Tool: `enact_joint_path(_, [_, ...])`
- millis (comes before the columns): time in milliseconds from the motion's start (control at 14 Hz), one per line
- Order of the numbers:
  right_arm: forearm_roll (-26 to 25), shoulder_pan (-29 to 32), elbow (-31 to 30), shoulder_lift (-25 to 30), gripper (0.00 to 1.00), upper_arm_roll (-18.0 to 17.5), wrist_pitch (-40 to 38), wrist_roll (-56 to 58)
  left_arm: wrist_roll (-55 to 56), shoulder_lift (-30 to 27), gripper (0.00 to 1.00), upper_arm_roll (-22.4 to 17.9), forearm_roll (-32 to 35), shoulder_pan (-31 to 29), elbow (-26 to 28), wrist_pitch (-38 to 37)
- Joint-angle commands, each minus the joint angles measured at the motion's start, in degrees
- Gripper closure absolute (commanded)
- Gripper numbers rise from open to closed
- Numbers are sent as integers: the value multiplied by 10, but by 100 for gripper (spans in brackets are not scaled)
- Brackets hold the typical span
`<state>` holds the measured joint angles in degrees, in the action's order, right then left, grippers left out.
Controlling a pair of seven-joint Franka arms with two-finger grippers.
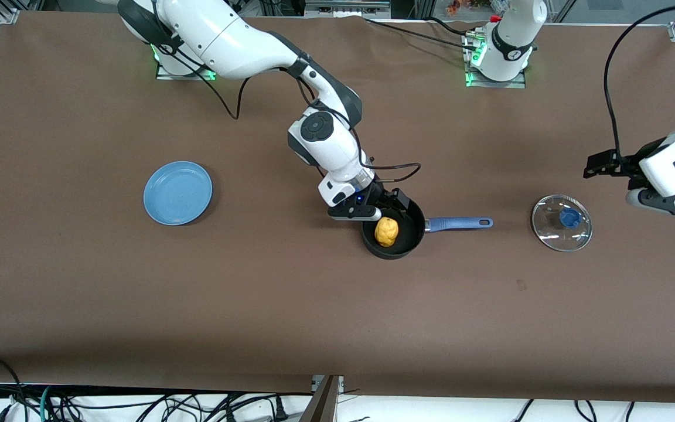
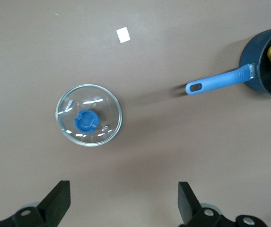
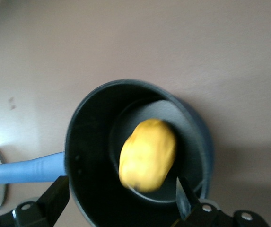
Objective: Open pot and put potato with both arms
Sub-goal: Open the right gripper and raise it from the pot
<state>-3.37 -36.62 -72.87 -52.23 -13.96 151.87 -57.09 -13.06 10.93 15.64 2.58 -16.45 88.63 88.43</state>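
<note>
At centre frame, right gripper (image 1: 385, 206) hangs open over black saucepan (image 1: 393, 234) containing yellow potato (image 1: 386, 231); careless withdrawal could nudge the rim; left gripper (image 2: 122, 201) is moving, open, high above the table near glass lid (image 1: 561, 223).

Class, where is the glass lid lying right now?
The lid lies flat on the table, knob up, toward the left arm's end, just past the tip of the pot handle.

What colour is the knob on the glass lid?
Blue. The knob on the lid shows best in the left wrist view.
</note>
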Motion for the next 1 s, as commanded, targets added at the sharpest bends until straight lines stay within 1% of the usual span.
enact_joint_path(0, [-15, 5, 29, 55, 0, 14, -130, 43, 10, 5, 0, 13, 23, -3, -31, -29])
enact_joint_path(71, [-14, 16, 33, 63, 0, 13, -176, 76, 19, -16, 0, 11, 23, 11, -16, -28])
enact_joint_path(143, [-13, 27, 33, 80, 0, 13, -211, 106, 43, -27, 0, -7, 23, 46, 2, -30])
enact_joint_path(214, [-13, 42, 33, 92, 0, 12, -245, 136, 57, -37, 0, -49, 23, 87, 5, -27])
enact_joint_path(286, [-12, 57, 33, 102, 0, 12, -279, 175, 69, -39, 0, -78, 23, 124, 5, -26])
enact_joint_path(429, [-9, 81, 32, 115, 0, 12, -328, 248, 89, -46, 0, -93, 22, 133, 9, -14])
enact_joint_path(500, [-9, 88, 32, 115, 0, 12, -340, 262, 81, -61, 0, -104, 23, 133, 25, 8])
enact_joint_path(714, [-14, 105, 32, 115, 0, 12, -353, 270, 66, -113, 0, -106, 18, 133, 93, 39])
enact_joint_path(786, [-15, 111, 31, 115, 0, 12, -356, 284, 64, -128, 0, -115, 6, 131, 110, 53])
enact_joint_path(929, [-19, 126, 32, 116, 0, 20, -392, 317, 61, -151, 0, -142, -36, 131, 152, 100])
